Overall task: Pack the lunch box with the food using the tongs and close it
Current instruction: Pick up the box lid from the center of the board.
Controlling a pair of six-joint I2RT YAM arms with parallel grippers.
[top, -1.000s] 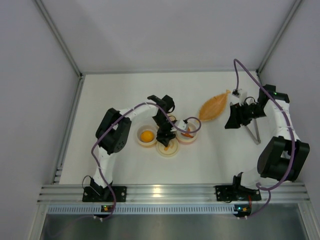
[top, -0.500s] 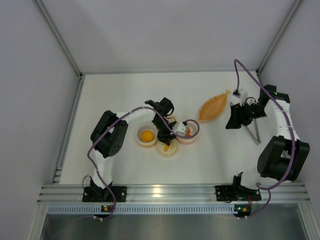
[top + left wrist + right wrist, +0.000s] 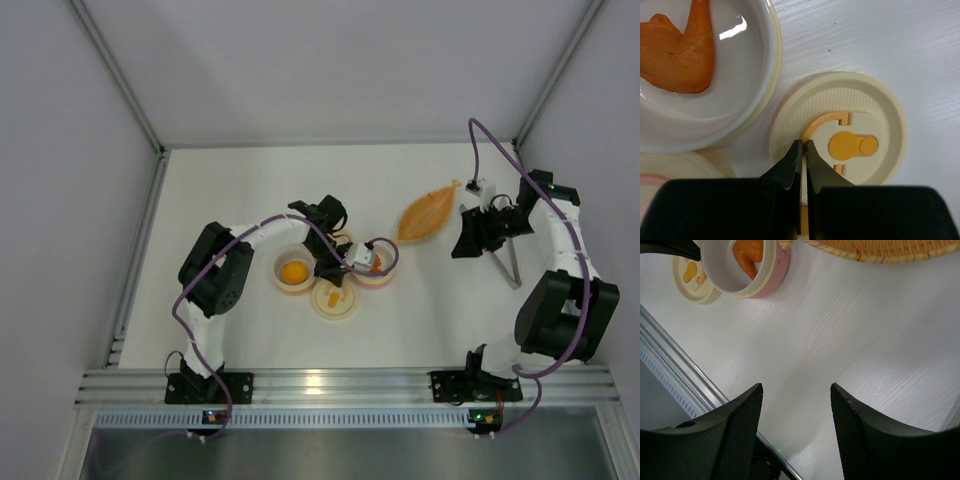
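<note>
A cream lid (image 3: pixel 875 110) with orange marks lies flat on the table in front of the two tubs. My left gripper (image 3: pixel 803 146) is shut on the lid's thin orange handle; the top view shows this gripper (image 3: pixel 330 272) just above the lid (image 3: pixel 338 303). The yellow tub (image 3: pixel 279 282) holds the orange ball (image 3: pixel 293 271). An orange wedge (image 3: pixel 680 55) lies in the pink tub (image 3: pixel 381 279). A second cream lid (image 3: pixel 670 167), with a pink mark, shows at the lower left of the left wrist view. The tongs (image 3: pixel 506 262) lie on the table by the right arm. My right gripper (image 3: pixel 468 238) hangs open and holds nothing.
An orange leaf-shaped dish (image 3: pixel 430 212) sits between the tubs and the right gripper. The right wrist view shows its woven rim (image 3: pixel 890 250), the pink tub (image 3: pixel 775 265) and the table's front rail (image 3: pixel 670 360). White walls close in the table.
My left gripper has closed from open onto the lid's orange handle. The right arm has not moved.
</note>
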